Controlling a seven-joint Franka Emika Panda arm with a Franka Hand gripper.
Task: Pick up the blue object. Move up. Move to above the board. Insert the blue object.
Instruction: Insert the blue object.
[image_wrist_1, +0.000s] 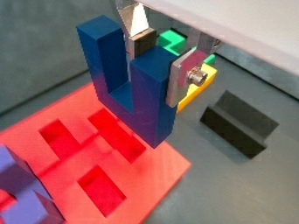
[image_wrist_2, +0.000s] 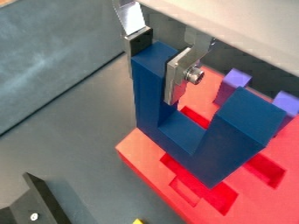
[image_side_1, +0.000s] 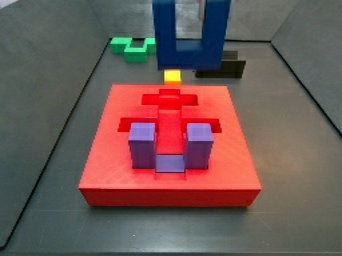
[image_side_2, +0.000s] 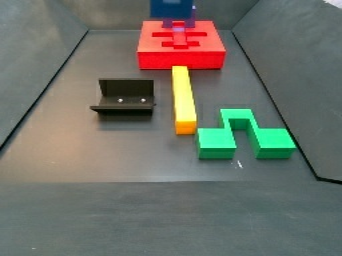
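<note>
The blue object (image_wrist_1: 131, 79), a dark U-shaped block, hangs prongs-up above the board (image_wrist_1: 163, 171). The end effector (image_wrist_1: 163, 54) grips one prong between its silver fingers (image_wrist_1: 184, 74).

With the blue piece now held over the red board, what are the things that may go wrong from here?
1. The pincer grips only one prong of the blue object, so the piece may tilt when pressed down.
2. The blue object hangs near the edge of the board; if it is not lined up with a recess, it may catch on the rim.
3. The purple block already fills one recess, leaving less room.
</note>
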